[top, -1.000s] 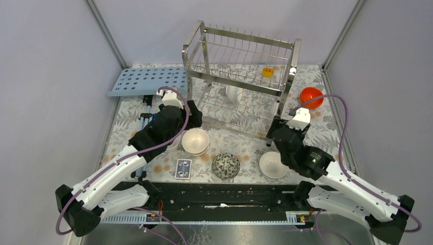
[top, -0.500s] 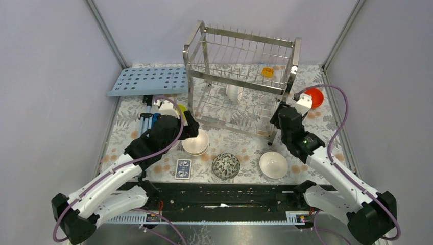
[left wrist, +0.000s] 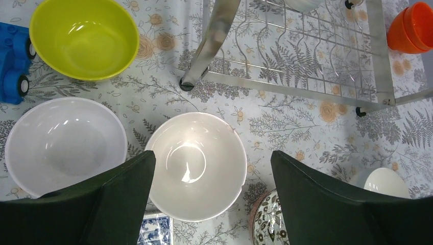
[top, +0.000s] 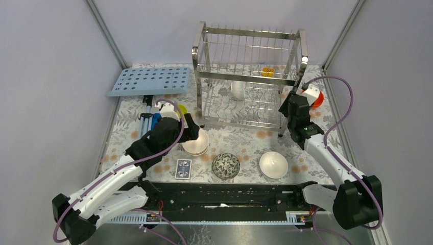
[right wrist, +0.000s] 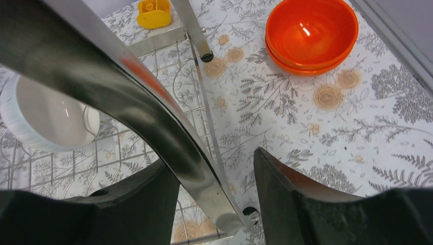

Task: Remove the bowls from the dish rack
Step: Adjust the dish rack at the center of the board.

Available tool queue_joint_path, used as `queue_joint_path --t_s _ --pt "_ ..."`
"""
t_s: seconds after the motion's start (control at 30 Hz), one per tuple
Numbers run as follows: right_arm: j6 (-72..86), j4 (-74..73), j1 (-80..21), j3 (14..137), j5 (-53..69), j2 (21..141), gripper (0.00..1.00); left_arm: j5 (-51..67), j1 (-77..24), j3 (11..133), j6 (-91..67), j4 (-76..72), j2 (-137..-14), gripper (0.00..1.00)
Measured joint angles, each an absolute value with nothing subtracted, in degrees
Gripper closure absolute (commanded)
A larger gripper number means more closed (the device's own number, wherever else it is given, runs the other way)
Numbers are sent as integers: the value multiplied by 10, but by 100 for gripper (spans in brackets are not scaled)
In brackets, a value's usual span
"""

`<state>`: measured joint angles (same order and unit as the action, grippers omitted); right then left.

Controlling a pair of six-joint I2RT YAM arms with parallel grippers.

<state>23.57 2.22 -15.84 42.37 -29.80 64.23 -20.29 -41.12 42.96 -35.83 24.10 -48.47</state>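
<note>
The steel dish rack (top: 250, 76) stands at the back middle, with one white bowl (top: 237, 89) on edge in its lower tier. My right gripper (right wrist: 214, 163) straddles the rack's right front post (right wrist: 138, 97). Its left finger lies against the post, a gap shows at the right finger, and the jaws are open. My left gripper (left wrist: 212, 155) hangs open above a white bowl (left wrist: 196, 166), not touching it. Beside that are another white bowl (left wrist: 64, 145) and the yellow-green bowl (left wrist: 84, 38). The patterned bowl (top: 225, 166) and a white bowl (top: 273, 164) sit near the front. Stacked orange bowls (right wrist: 311, 33) sit right of the rack.
A light-blue perforated tray (top: 148, 80) lies at the back left. A small yellow block (top: 267, 72) sits behind the rack. A blue toy (left wrist: 13, 61) lies by the yellow-green bowl, and a patterned card (top: 183, 168) near the front edge. Grey walls close both sides.
The rack has swung from skewed to square with the back wall. My right arm reached forward to its right front post and its jaws narrowed. The left arm drew back a little.
</note>
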Motion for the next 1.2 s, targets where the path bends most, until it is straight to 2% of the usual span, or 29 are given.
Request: queue_joint_path --t_s 0.17,0.4,0.77,1.07,1.2 --pt "196 79 -128 424 -278 677 32 -197 -411 430 -358 241 -485 12" --pt "178 98 -111 433 -255 699 29 -190 -411 429 -358 239 -485 12" --pt "242 42 -101 410 -187 543 24 -198 -402 443 -349 202 -540 11" --pt "291 -50 -101 365 -96 422 25 -235 -373 465 -224 -38 -656 9" --pt "298 -66 -101 359 -67 398 29 -236 -345 465 -197 -114 -719 16"
